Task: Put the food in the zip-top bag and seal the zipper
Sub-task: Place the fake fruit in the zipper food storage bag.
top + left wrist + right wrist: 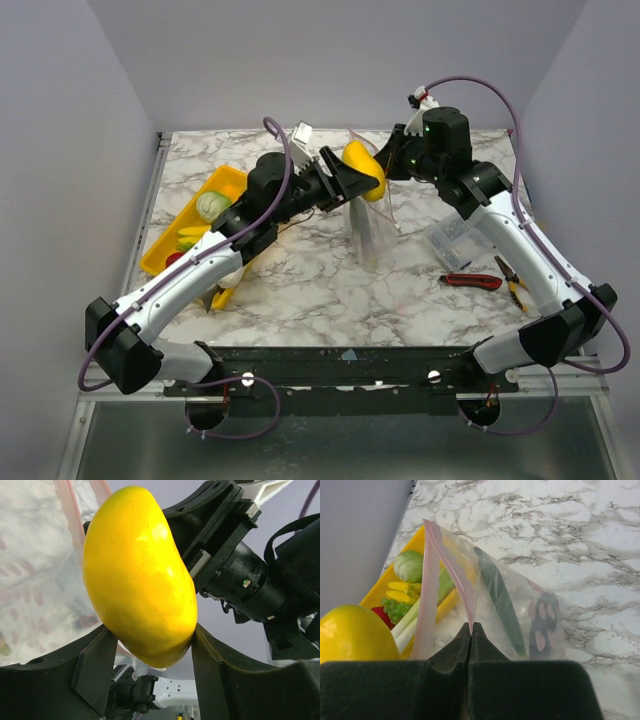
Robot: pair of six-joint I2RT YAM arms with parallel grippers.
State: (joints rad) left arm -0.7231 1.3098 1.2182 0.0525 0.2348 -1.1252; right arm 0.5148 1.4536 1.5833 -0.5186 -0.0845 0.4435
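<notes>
My left gripper (358, 178) is shut on the yellow oval fruit (366, 170), held in the air at the mouth of the zip-top bag (370, 228). In the left wrist view the fruit (140, 575) sits between the fingers, with the bag (35, 580) behind it. My right gripper (471, 628) is shut on the bag's upper edge beside the pink zipper (427, 587), and the mouth gapes open. Dark reflections and pink printed spots show on the empty bag (485, 580). A yellow tray (226, 180) holds the pale green round (212, 205), a red piece (381, 615) and green stalks (410, 622).
A red-handled tool (472, 281), yellow-handled pliers (515, 282) and a small clear packet (455, 240) lie on the marble table at the right, under my right arm. The tray stands along the table's left edge.
</notes>
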